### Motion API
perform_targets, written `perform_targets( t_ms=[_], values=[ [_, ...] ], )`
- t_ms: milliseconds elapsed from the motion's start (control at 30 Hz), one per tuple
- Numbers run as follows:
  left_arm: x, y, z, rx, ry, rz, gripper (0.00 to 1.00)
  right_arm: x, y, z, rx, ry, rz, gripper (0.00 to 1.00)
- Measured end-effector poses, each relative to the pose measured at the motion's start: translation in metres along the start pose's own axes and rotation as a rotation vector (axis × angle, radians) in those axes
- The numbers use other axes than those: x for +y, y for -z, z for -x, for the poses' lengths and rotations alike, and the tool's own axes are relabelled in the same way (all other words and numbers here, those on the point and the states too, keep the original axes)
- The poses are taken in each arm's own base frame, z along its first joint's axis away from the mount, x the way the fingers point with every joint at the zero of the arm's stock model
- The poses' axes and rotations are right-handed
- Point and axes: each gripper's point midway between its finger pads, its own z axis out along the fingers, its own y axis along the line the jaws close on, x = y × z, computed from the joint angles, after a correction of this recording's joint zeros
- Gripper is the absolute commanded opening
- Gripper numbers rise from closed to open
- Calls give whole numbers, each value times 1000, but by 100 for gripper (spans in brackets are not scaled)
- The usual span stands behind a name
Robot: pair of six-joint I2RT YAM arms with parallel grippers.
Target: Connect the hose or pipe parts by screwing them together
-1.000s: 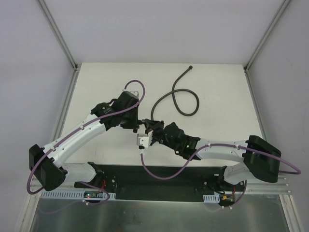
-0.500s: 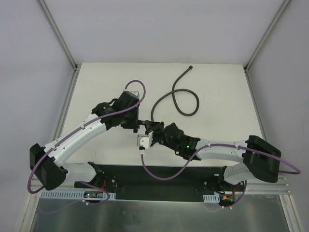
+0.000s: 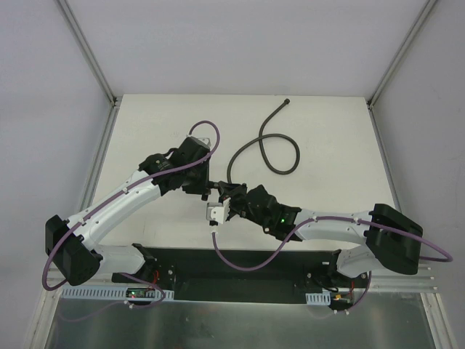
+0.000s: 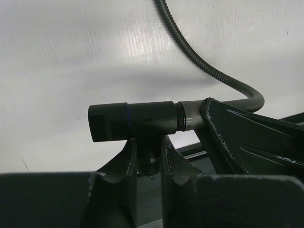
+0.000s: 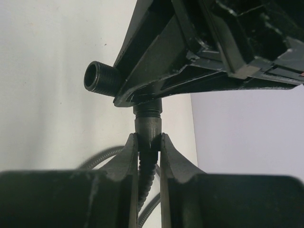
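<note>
The black T-shaped fitting (image 4: 137,121) hangs above the white table, and my left gripper (image 4: 148,148) is shut on its downward threaded stem. The dark-grey flexible hose (image 3: 280,156) curls across the table to its far knobbed end (image 3: 287,102). Its near end nut (image 5: 148,130) is pinched by my right gripper (image 5: 148,142) and butts against the fitting's threaded side port (image 4: 180,116). The fitting's other port (image 5: 99,78) is open. In the top view both grippers (image 3: 209,186) (image 3: 226,191) meet mid-table.
A black base plate (image 3: 240,265) spans the near edge between the arm bases. Purple cables (image 3: 247,263) loop off both arms. Aluminium frame posts (image 3: 91,62) (image 3: 399,62) flank the white table (image 3: 327,138), with grey walls around.
</note>
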Motion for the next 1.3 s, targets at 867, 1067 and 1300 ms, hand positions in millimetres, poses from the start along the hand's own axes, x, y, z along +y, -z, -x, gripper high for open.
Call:
perform_targets(
  t_ms=[867, 1067, 1300],
  values=[
    [1, 0, -4, 3, -81, -41, 0, 5, -2, 0, 9, -18, 6, 1],
    [3, 0, -3, -2, -82, -25, 0, 4, -5, 0, 38, -48, -1, 0],
    [6, -3, -3, 0, -88, -12, 0, 8, -7, 1, 52, -76, 3, 1]
  ],
)
